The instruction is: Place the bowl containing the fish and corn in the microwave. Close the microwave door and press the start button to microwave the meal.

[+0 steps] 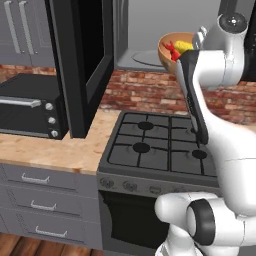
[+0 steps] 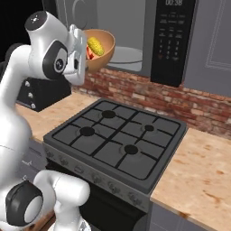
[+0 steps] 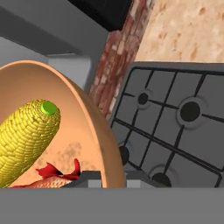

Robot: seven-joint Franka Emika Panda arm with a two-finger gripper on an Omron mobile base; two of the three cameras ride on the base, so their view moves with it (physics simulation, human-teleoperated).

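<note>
My gripper [image 3: 113, 177] is shut on the rim of the orange-tan bowl [image 3: 89, 127] and holds it tilted in the air above the back of the stove. Inside lie the yellow corn [image 3: 26, 135] and the red fish [image 3: 48, 178]. From the left, the bowl [image 1: 167, 60] hangs just in front of the open microwave [image 1: 140, 25] cavity, level with its turntable [image 1: 145, 57]. The microwave door [image 1: 80, 65] stands swung open to the left. From the right, the bowl [image 2: 104, 56], corn [image 2: 95, 45] and gripper [image 2: 82, 49] sit left of the keypad panel [image 2: 173, 40].
A gas stove [image 1: 155, 145] lies below the bowl. A black toaster oven [image 1: 30, 107] stands on the left counter behind the open door. A brick backsplash [image 2: 149, 92] runs under the microwave. A wooden counter [image 2: 203, 167] extends to the right, under a grey cabinet [image 2: 212, 40].
</note>
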